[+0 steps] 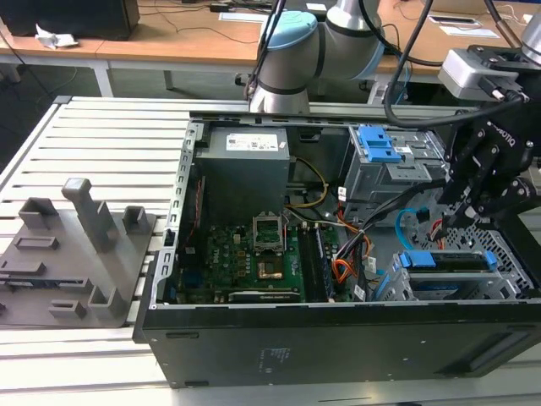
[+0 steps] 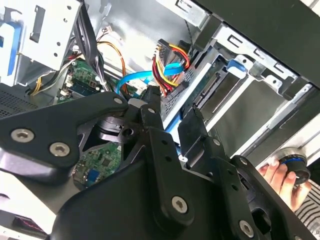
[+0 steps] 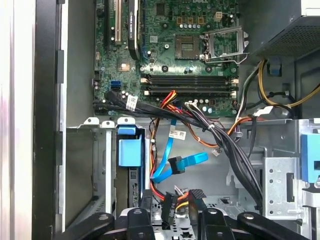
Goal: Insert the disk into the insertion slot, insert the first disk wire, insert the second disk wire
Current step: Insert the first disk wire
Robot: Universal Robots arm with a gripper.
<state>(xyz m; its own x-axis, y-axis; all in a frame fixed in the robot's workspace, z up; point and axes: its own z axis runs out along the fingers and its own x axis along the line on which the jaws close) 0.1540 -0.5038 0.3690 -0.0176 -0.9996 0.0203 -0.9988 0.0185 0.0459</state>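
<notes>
The disk, in its blue caddy, lies inside the insertion slot, the low metal cage at the case's corner on the exterior view's right. My gripper hangs just behind the disk's rear end. In both wrist views its fingertips flank a dark plug on red, yellow and black wires, the first disk wire; the gripper is open. The second disk wire, a light-blue flat cable with a dark plug, loops loose beside it. The caddy's blue end shows in the slot.
A taller grey cage with a blue latch stands behind the gripper. The power supply and motherboard fill the case's left half in the exterior view. A thick black cable bundle crosses near the wires. A person's hand rests at the case edge.
</notes>
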